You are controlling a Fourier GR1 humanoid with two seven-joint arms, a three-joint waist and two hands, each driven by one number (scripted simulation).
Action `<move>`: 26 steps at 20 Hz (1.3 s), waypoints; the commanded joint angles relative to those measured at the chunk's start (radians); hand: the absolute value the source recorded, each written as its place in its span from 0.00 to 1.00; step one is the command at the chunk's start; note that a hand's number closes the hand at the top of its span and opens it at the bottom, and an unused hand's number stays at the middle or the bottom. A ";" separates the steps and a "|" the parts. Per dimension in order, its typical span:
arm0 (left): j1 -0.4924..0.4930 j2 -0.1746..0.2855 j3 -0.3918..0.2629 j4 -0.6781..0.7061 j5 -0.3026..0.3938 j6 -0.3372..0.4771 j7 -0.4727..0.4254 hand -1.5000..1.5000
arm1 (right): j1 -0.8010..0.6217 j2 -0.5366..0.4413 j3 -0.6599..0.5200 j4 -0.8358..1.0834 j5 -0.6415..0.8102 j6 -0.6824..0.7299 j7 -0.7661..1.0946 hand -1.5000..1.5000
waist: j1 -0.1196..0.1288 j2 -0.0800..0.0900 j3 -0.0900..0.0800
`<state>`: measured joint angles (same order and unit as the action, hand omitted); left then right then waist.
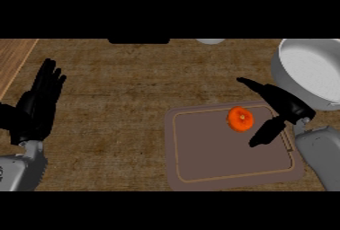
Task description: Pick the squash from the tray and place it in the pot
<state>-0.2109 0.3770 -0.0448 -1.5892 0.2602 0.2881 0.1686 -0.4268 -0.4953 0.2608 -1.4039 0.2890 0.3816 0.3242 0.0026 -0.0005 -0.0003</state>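
Note:
An orange squash (240, 119) lies on the brown tray (219, 157), near the tray's far right corner. My right hand (287, 106) hovers just right of the squash, open, thumb and fingers spread on either side without touching it. The grey pot (312, 72) stands at the far right, beyond the tray, its inside pale and bare. At the left of the view my left hand (36, 108) rests open with fingers pointing up, far from the tray.
A lighter wooden strip (13, 58) runs along the counter's far left. A dark object (139, 41) and a pale round one (211, 41) peek in at the counter's far edge.

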 commanded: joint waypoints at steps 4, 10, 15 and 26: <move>0.016 -0.038 0.017 -0.031 -0.040 -0.011 0.020 0.50 | 0.025 0.078 0.012 0.046 0.151 -0.033 0.054 0.00 | 0.001 0.000 0.000; 0.044 -0.015 0.092 -0.038 -0.029 -0.101 0.030 0.50 | 0.099 0.099 -0.023 -0.079 0.185 0.035 0.088 0.00 | -0.001 -0.001 0.000; -0.030 -0.087 0.068 0.036 -0.092 -0.073 0.023 0.50 | -0.023 0.177 -0.043 0.228 0.295 -0.041 -0.071 0.00 | 0.002 0.002 0.000; 0.008 -0.113 0.116 -0.031 -0.117 -0.118 0.049 0.50 | -0.028 0.216 -0.099 0.389 0.410 -0.081 -0.187 0.00 | 0.002 0.001 0.000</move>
<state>-0.2257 0.2797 0.0559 -1.6132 0.1489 0.1933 0.2287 -0.4350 -0.2974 0.1743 -1.0811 0.6610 0.3027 0.1865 0.0041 0.0006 0.0003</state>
